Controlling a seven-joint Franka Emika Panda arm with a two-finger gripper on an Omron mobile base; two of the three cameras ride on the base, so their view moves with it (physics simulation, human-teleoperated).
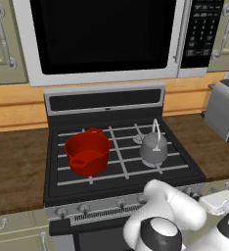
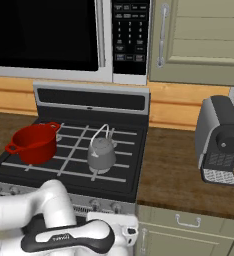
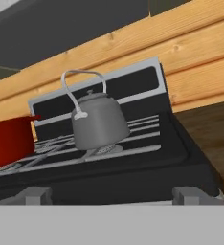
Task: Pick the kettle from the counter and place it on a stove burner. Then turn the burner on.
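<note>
The dull-grey kettle [image 1: 153, 147] [image 2: 101, 153] [image 3: 98, 121] stands upright on the front right stove burner [image 3: 106, 150] of the black cooktop, its wire handle raised. Nothing is touching it. My gripper [image 2: 111, 217] hangs low in front of the stove's front panel, below the kettle and level with the knobs [image 3: 37, 195]. Its white hand also shows at the lower right of the left base view [image 1: 217, 201]. It holds nothing, and the fingertips are spread wide apart. The dark wood counter [image 1: 18, 166] [image 2: 179, 170] runs on both sides of the stove.
A red two-handled pot [image 1: 87, 152] [image 2: 34, 143] [image 3: 8, 141] sits on the front left burner. A grey coffee machine [image 2: 219, 140] [image 1: 224, 110] stands on the counter right of the stove. A microwave [image 1: 102, 34] hangs above. My own arm crowds the space before the stove.
</note>
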